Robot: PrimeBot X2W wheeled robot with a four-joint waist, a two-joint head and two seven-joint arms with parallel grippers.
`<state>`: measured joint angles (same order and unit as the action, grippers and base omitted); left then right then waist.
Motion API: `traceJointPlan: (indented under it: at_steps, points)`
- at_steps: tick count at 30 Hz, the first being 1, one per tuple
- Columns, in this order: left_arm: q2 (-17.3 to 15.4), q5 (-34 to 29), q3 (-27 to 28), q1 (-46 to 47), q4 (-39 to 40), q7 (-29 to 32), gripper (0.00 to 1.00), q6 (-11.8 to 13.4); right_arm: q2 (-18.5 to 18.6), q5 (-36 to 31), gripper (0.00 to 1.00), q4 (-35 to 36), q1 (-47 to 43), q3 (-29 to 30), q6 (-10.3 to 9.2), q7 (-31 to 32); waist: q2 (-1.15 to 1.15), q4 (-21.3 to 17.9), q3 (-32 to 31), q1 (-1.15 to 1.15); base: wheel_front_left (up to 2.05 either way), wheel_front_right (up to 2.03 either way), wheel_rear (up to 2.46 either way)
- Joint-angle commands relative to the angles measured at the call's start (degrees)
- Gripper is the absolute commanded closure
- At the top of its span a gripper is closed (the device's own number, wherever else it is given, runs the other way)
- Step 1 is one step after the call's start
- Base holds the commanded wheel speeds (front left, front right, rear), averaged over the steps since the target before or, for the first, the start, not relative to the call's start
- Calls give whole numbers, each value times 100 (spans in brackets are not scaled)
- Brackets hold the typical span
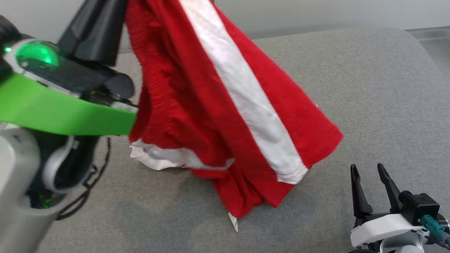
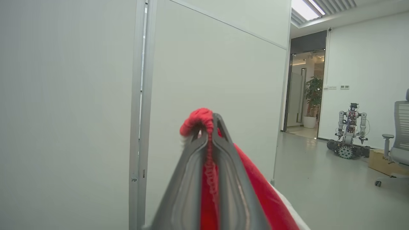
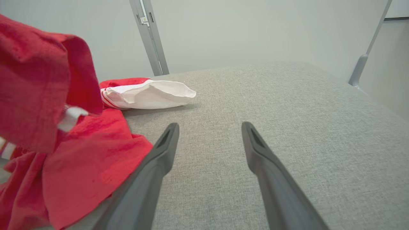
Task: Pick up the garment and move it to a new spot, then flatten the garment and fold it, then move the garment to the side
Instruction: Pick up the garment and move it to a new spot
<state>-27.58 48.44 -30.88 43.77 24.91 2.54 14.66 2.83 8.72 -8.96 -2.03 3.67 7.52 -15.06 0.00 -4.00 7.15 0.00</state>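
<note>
The left arm is raised high, its green-banded forearm crossing the near left of the head view. The left gripper (image 2: 209, 119) points up and away toward a pale wall panel (image 2: 217, 73), its two fingers pressed together on a ribbed red edge of the garment (image 1: 197, 105). The red cloth with its white stripe hangs down from that grip, and its lower end is in the air above more red and white cloth on the gray padded table (image 1: 369, 88), left of the middle.

The right arm sits low at the near right corner. The right gripper (image 1: 367, 168) points forward just above the surface, fingers spread wide with nothing between them. In the right wrist view, a fold of the cloth lies just beside one finger.

Right of the garment, bare gray surface runs to the table's rounded far right corner and its far edge by the wall.
</note>
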Motion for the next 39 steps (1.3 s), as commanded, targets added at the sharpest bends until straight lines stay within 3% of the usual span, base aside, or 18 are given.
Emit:
traceJointPlan:
  at_steps: [1, 7, 10, 16, 26, 33, 39]
  points:
    - [-227, 163, 200, -33, -71, 127, 100, 45, 15, 37, 0, -6, -12, -6, -6, -18, 0, 33, -2, 0, 0, 0, 0]
    - [-1426, 436, 1054, -510, -827, 362, 100, -103, 17, 81, 0, -6, 10, -26, -6, -18, 0, 63, 51, 0, 0, 0, 0]
    - [-1840, 516, 1354, -820, -1447, 262, 100, -206, 13, 70, 0, -27, 19, -21, -6, -18, 0, 102, 119, 0, 0, 0, 0]
    - [-2254, 610, 1760, -1012, -2998, -33, 100, -436, 14, 14, 0, -61, 147, -127, -6, -18, 0, 81, 273, 0, 0, 0, 0]
    - [-2986, 139, 2020, -152, -4884, -441, 100, -717, 15, -42, 0, -102, 232, -155, -6, -18, 0, -129, 407, 0, 0, 0, 0]
    - [-3196, -121, 1882, 404, -5593, -462, 100, -897, 14, -6, 0, -104, 156, -145, -6, -18, 0, -215, 422, 0, 0, 0, 0]
    - [-2825, 26, 1725, 206, -6071, -372, 100, -990, 15, 45, 0, -118, 230, -177, -6, -18, 0, -218, 509, 0, 0, 0, 0]
